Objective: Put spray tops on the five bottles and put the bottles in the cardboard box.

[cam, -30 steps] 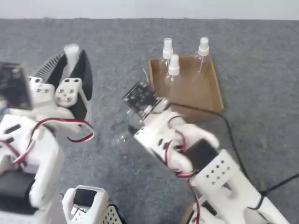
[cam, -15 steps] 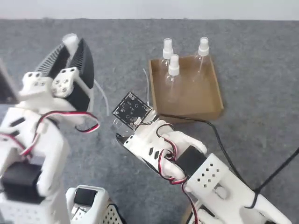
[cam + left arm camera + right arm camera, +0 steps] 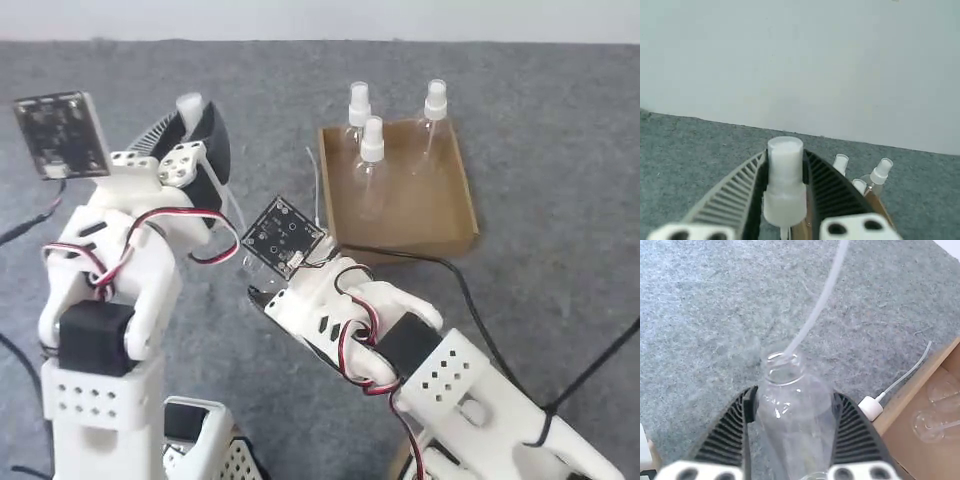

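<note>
My left gripper (image 3: 190,112) is raised over the left of the table, shut on a white spray top (image 3: 785,175). Its thin tube (image 3: 815,305) hangs down, and the end dips into the open neck of a clear bottle (image 3: 792,410). My right gripper (image 3: 792,399) is shut on that bottle, low over the carpet and left of the cardboard box (image 3: 462,195). In the high view the right gripper (image 3: 258,292) is partly hidden under its camera board. Three capped bottles (image 3: 372,150) stand in the box. A loose spray top (image 3: 870,407) lies on the carpet by the box's near-left corner.
Grey carpet covers the table. A black cable (image 3: 470,290) runs from the right arm past the box's front edge. The white bases of both arms (image 3: 195,445) stand along the near edge.
The left arm has swung right with the spray top, bringing its tube over and into the bottle's neck. The right arm shifted left with the bottle a second ago and has held still since.
</note>
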Controlling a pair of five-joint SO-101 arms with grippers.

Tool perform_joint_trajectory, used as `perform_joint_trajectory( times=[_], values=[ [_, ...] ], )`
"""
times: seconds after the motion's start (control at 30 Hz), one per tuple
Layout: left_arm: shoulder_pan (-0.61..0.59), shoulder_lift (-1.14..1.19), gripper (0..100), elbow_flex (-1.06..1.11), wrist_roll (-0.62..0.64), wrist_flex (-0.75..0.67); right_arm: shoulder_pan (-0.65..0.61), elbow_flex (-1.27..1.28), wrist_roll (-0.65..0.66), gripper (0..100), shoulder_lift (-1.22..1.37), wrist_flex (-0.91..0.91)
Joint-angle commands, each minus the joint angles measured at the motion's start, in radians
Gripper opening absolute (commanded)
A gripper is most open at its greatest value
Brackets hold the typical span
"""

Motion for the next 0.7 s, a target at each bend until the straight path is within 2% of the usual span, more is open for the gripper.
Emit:
perform_joint_trajectory(
  times=[0.0, 0.17, 0.33, 0.53, 0.67],
  values=[
    [0.002, -0.017, 1, 0.01, 0.011, -0.021, -0.001, -0.005, -0.012, 0.7, -0.048, -0.035],
    [0.003, -0.017, 1, 0.01, 0.009, 0.023, 0.001, 0.066, -0.025, 0.6, -0.048, -0.188],
    [0.002, -0.017, 1, 0.016, 0.0, 0.094, 0.001, 0.135, -0.161, 0.6, -0.048, -0.351],
    [0.048, -0.017, 1, 0.018, -0.155, 0.146, 0.002, 0.15, -0.255, 0.6, -0.048, -0.39],
    [0.081, -0.017, 1, 0.015, -0.181, 0.195, 0.002, 0.166, -0.249, 0.6, -0.048, -0.383]
  ],
)
